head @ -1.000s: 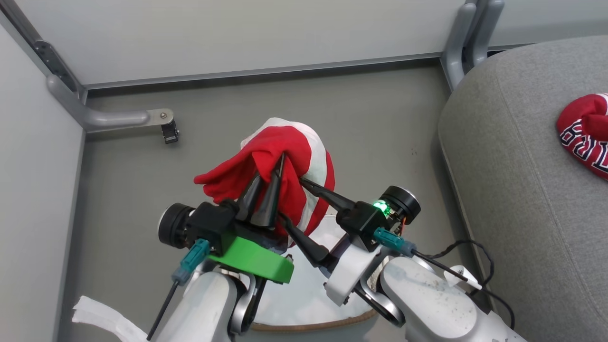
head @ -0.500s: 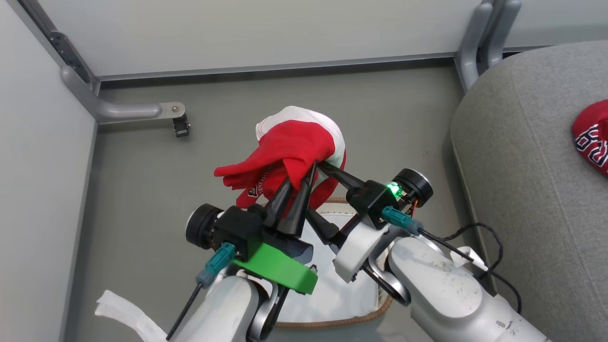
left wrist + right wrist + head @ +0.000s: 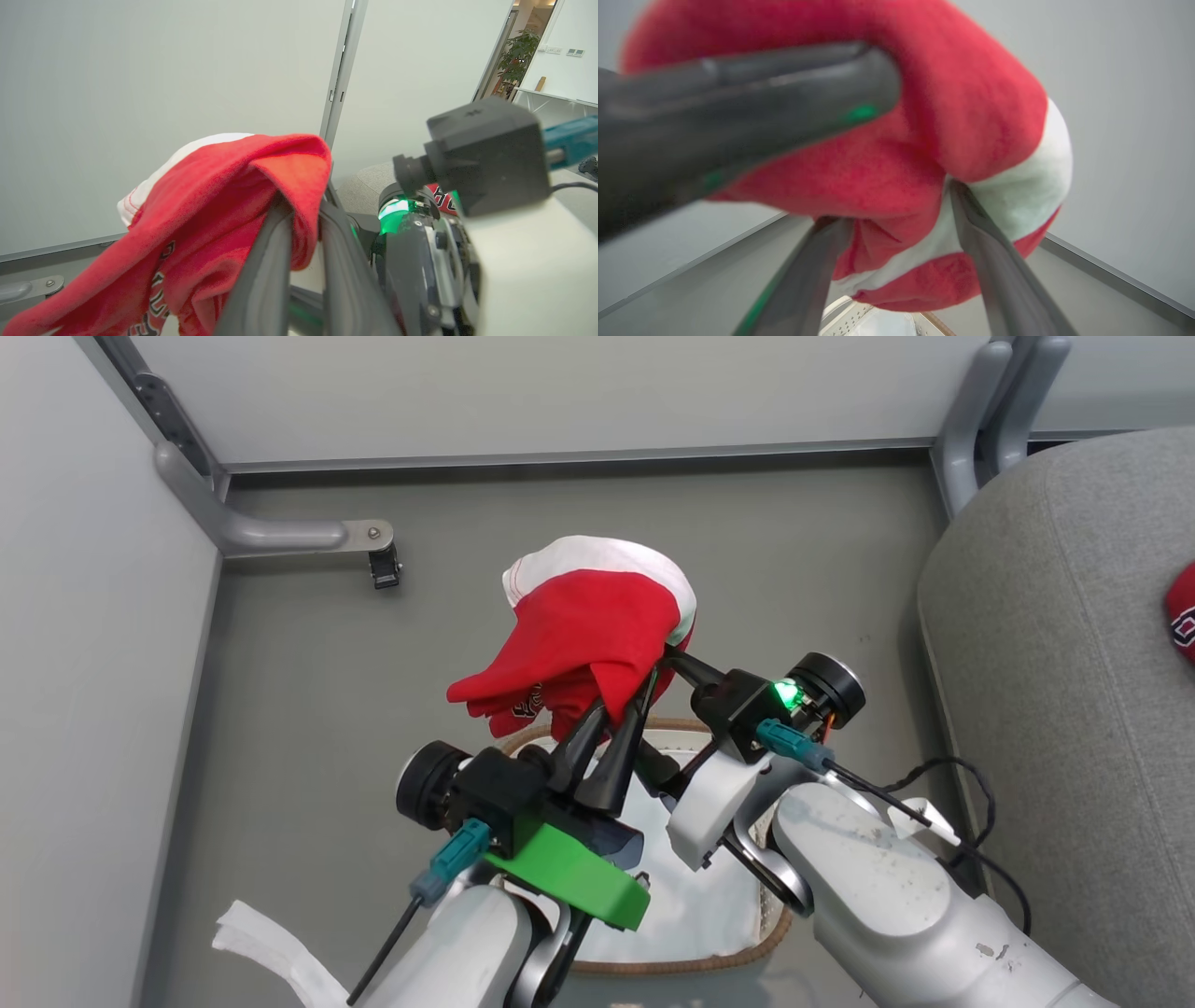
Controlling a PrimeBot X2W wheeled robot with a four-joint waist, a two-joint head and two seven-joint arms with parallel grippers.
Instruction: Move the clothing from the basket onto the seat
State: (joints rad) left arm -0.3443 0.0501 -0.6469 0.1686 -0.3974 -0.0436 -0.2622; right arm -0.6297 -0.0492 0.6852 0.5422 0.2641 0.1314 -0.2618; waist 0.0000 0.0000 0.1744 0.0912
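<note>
Left fingers (image 3: 621, 756) drawn back, clothing (image 3: 588, 616) pinched at tips

Grey floor (image 3: 308, 644) in a corner of pale panels, a sofa at its right.
A basket (image 3: 672, 965) with a brown rim and white liner stands on the floor near the grey sofa cushion (image 3: 1055, 663). A red garment (image 3: 1183, 621) with dark lettering lies on the cushion's far right. A crumpled white strip (image 3: 271, 952) lies at the lower left, and a grey metal foot (image 3: 280, 534) rests by the left panel.
</note>
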